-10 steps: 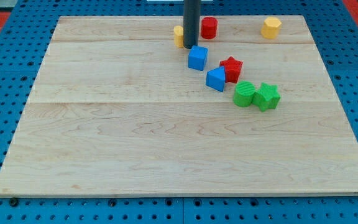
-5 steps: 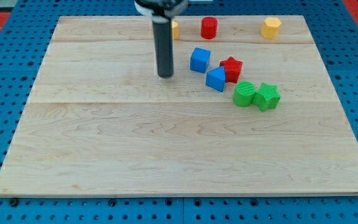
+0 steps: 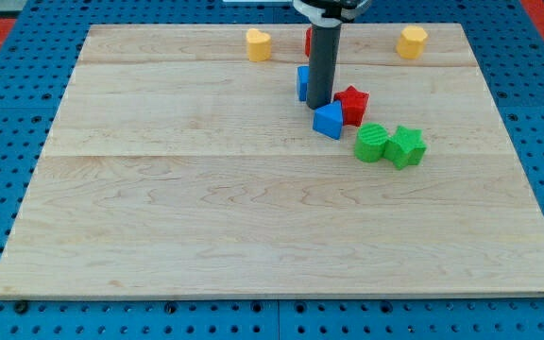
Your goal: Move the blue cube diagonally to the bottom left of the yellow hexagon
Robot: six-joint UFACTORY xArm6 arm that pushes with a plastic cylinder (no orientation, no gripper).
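Observation:
The blue cube [image 3: 302,82] lies near the board's top middle, mostly hidden behind my rod. My tip [image 3: 319,104] rests on the board at the cube's right side, just above a blue triangular block [image 3: 328,121] and left of a red star [image 3: 352,105]. The yellow hexagon [image 3: 411,42] sits at the top right, well to the right of and above the cube.
A yellow heart-like block [image 3: 258,44] lies at the top, left of the rod. A red cylinder [image 3: 308,41] is partly hidden behind the rod. A green round block [image 3: 371,143] and a green star [image 3: 405,146] sit right of centre on the wooden board [image 3: 206,217].
My tip has moved right, from left of the blue cube to its right side, now covering most of it. The blue cube has moved slightly right and toward the board's top.

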